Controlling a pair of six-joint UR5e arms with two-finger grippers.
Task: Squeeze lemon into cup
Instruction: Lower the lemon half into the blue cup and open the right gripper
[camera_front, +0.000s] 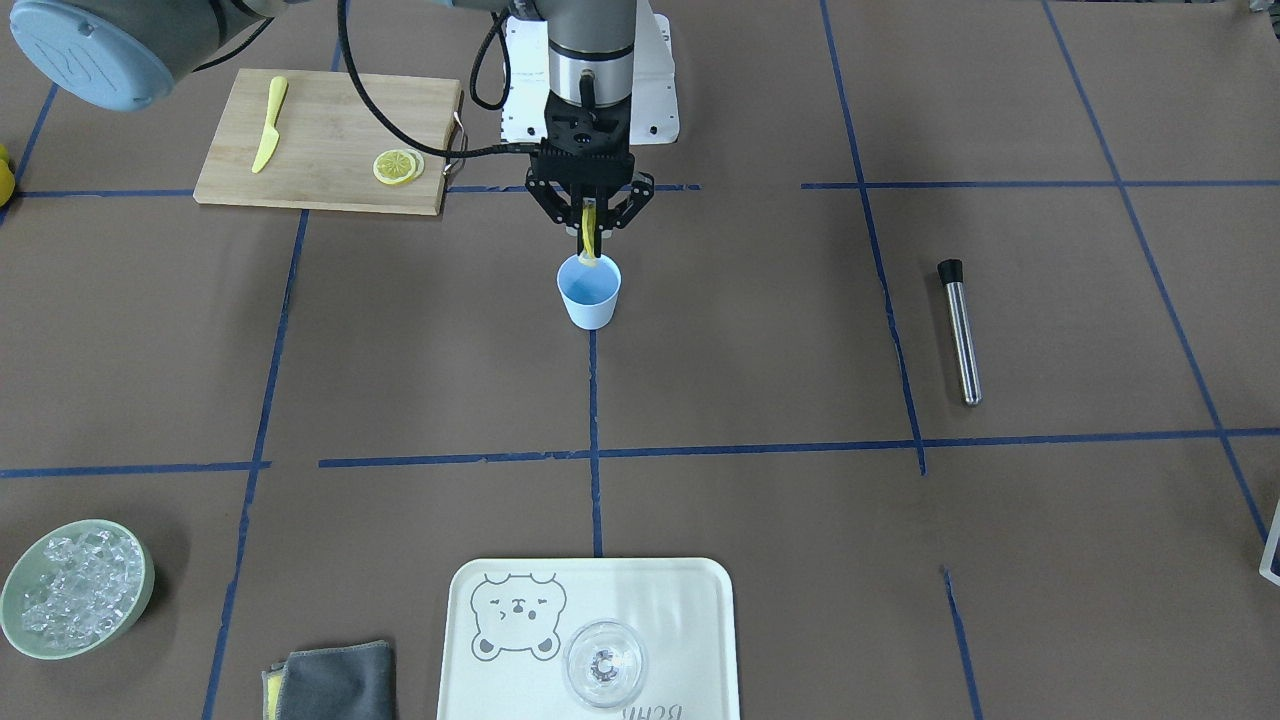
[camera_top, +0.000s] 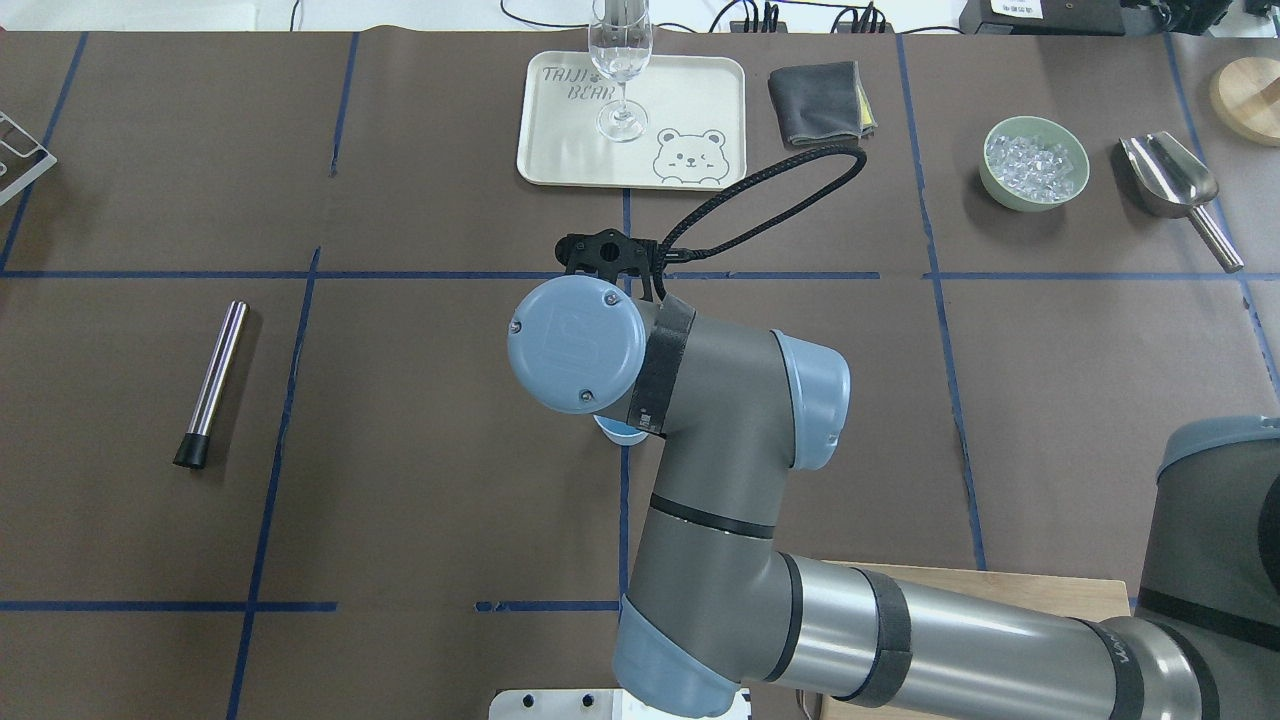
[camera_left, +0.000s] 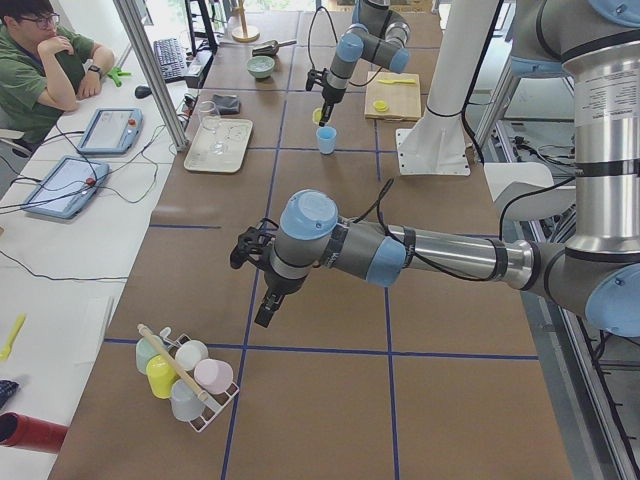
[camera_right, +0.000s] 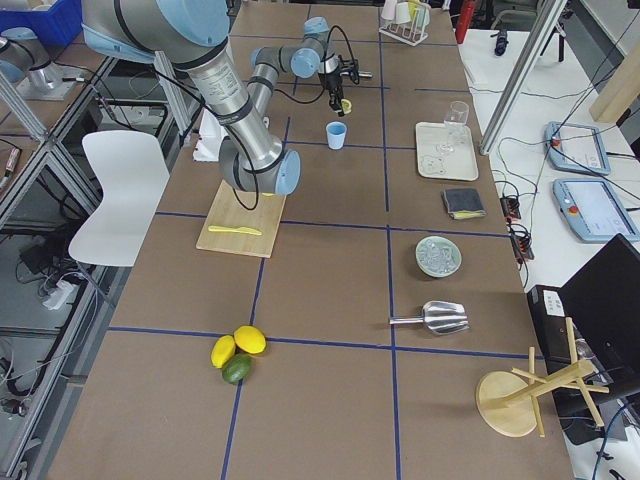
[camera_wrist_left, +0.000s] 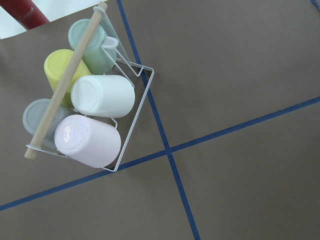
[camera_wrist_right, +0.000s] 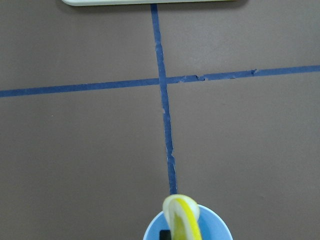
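Brown paper (camera_front: 760, 330) covers the long table, marked into squares with blue tape (camera_front: 594, 420). Beyond its far side an operator (camera_left: 40, 60) in a green shirt sits at a white bench with tablets.

Near the table's middle the right gripper (camera_front: 590, 232) points straight down. Its fingers are pressed together on the lemon (camera_front: 591, 250), which stands edge-on between them. The slice's lower edge reaches the mouth of the cup (camera_front: 588, 295), which stands upright on a tape line directly below. In the right wrist view the yellow rind sits just over the cup's far rim.

Toward the robot's right lies a wooden cutting board (camera_front: 330, 120) with a yellow knife (camera_front: 269, 123) and spare lemon slices (camera_front: 397, 166) on it. Well apart on the other side lies a steel rod (camera_front: 960, 335) with a black cap. Along the operators' edge are a cream tray (camera_front: 690, 600) printed with a bear and carrying a clear glass (camera_front: 604, 663), a grey cloth (camera_front: 340, 685), a green bowl (camera_front: 146, 590) of ice and a metal scoop (camera_top: 1165, 172).

The left gripper (camera_left: 270, 308) hangs over bare paper at the table's left end, near a wire rack (camera_wrist_left: 141, 100) of pastel mugs. I cannot tell how its jaws stand.
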